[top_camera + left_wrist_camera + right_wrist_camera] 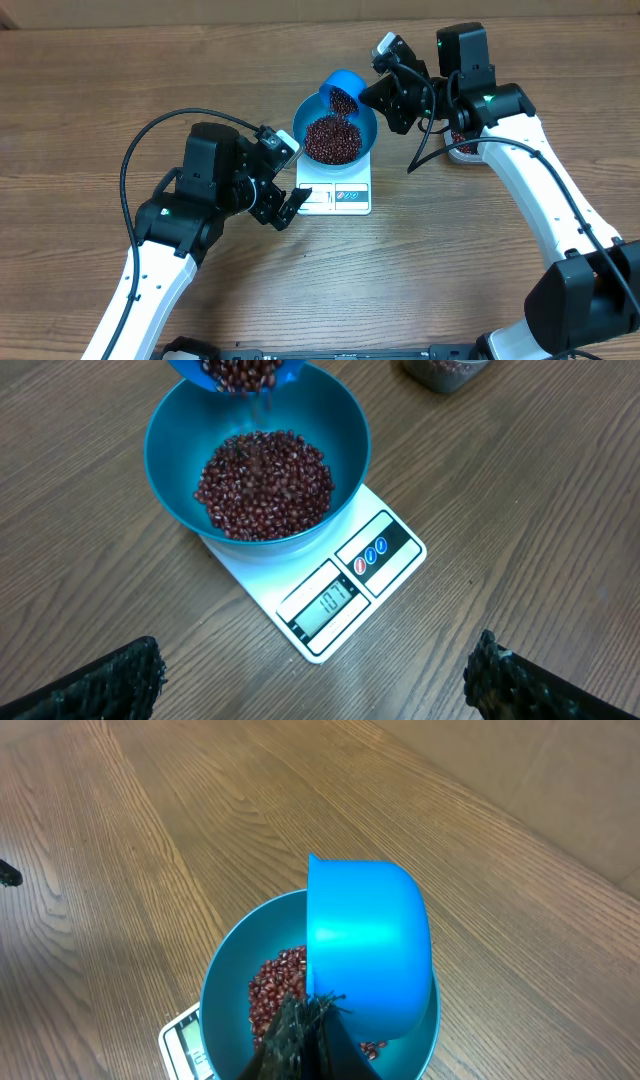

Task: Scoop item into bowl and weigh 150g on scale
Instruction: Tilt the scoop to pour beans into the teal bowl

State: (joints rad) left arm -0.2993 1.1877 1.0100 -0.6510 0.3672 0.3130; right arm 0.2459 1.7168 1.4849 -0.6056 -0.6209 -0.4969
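Note:
The blue bowl [370, 140] stands on the white scale [340, 196] and holds a heap of red-brown beans [332, 140]. My right gripper [372, 95] is shut on the rim of a small blue cup [342, 88]. The cup is tipped over the bowl's far rim, and beans are falling from it. In the right wrist view the cup [370, 940] covers part of the bowl [225, 990], and my gripper [305, 1030] is shut on it. My left gripper [315, 670] stands open near the scale [345, 595], holding nothing. The scale's display reads 107.
A clear tub [462, 148] with more beans stands to the right of the bowl, mostly hidden behind my right arm. The rest is bare wooden tabletop [100, 100].

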